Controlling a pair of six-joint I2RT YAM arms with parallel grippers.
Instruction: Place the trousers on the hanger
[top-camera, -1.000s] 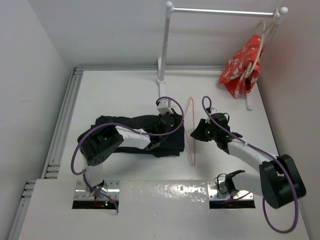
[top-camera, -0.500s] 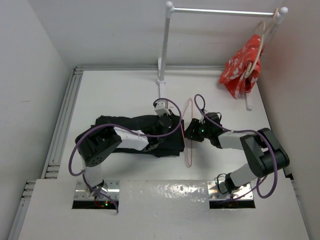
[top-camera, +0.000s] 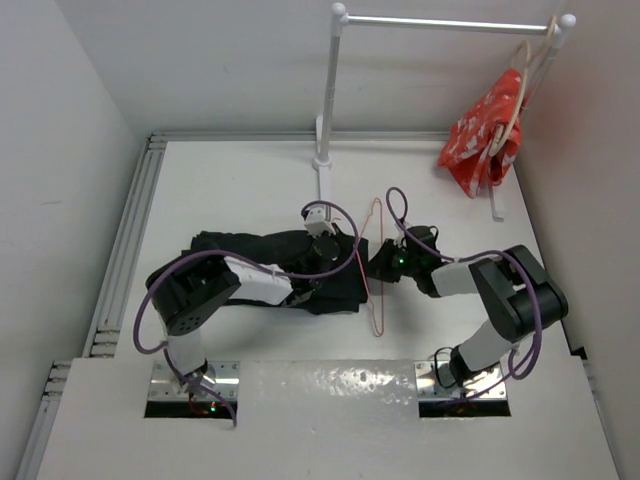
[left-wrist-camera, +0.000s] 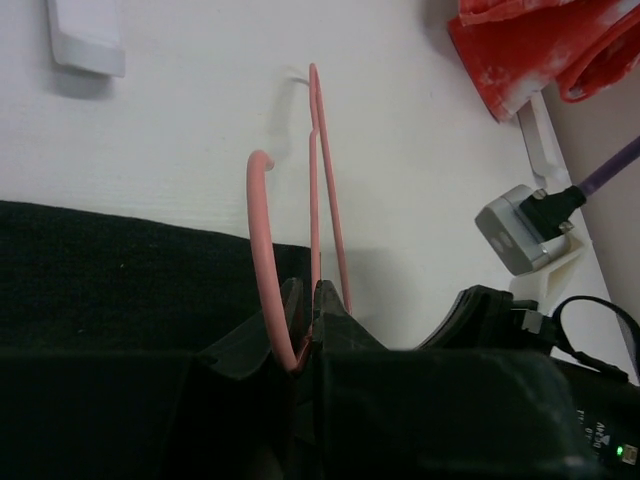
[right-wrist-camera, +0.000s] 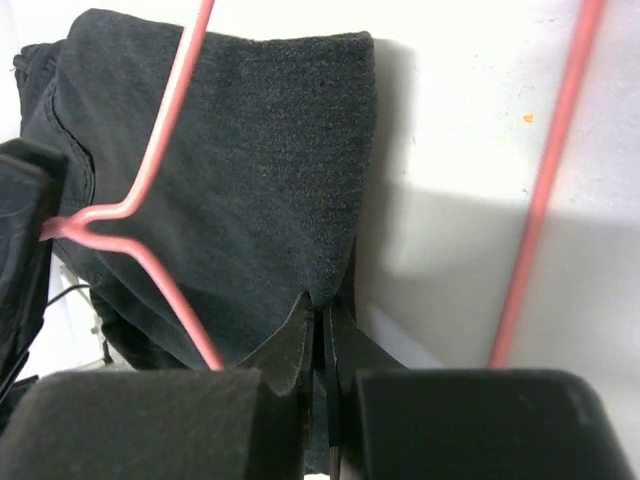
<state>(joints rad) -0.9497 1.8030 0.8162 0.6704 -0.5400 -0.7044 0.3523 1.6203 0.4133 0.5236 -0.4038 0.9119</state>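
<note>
The black trousers lie crumpled on the table, left of centre. The thin pink hanger lies along their right edge, hook pointing left over the trousers. My left gripper is over the trousers' right end; in the left wrist view it is shut on the hanger's wire beside the hook. My right gripper is just right of the trousers; in the right wrist view it is shut on the trousers' edge, with hanger wires on either side.
A white clothes rack stands at the back, its base close to the hanger hook. A red white-patterned cloth hangs on a beige hanger at the rack's right end. Walls close in on both sides.
My right arm has folded in and its gripper has moved left to the trousers' edge. The hanger has shifted slightly left. My left gripper has barely moved.
</note>
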